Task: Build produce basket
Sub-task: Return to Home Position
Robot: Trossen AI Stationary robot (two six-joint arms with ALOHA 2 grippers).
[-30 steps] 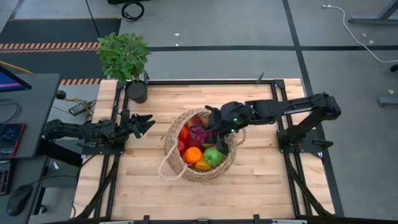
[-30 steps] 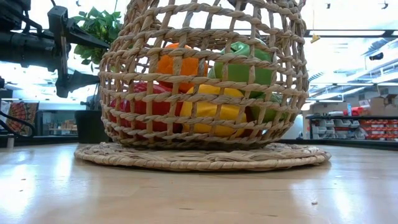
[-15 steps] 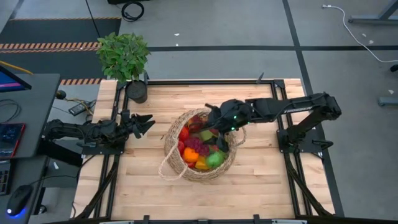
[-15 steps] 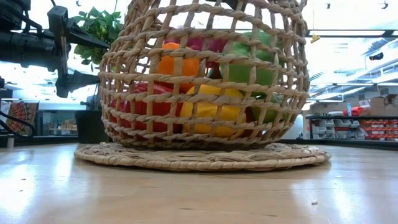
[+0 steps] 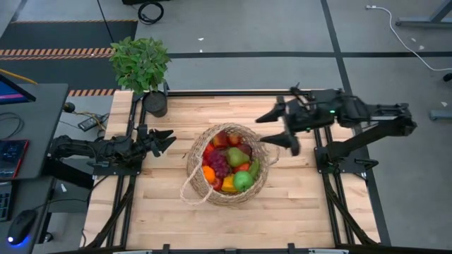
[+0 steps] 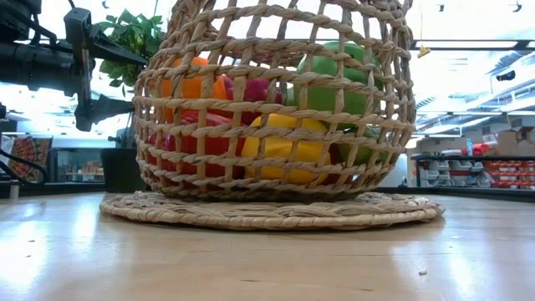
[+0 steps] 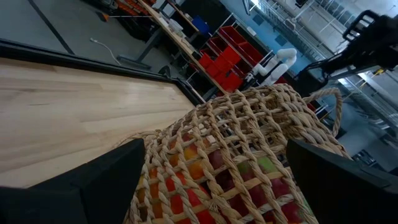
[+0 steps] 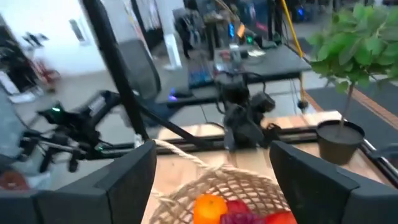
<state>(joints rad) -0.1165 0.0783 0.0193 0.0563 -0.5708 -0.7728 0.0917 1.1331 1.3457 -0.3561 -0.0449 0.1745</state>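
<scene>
Since the produce (image 5: 227, 161) lay heaped in the basket (image 5: 193, 156) at table centre, I logged my right gripper (image 5: 275, 128) empty, fingers spread, just off its right rim, home judged rightward; left gripper (image 5: 164, 140) likewise spread, opposite side.

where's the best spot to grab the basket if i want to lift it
Probably the loop handle, hanging off the rim on the side nearer the left hand. Come from above and close across the cord; the basket itself is too wide and full of produce.
</scene>
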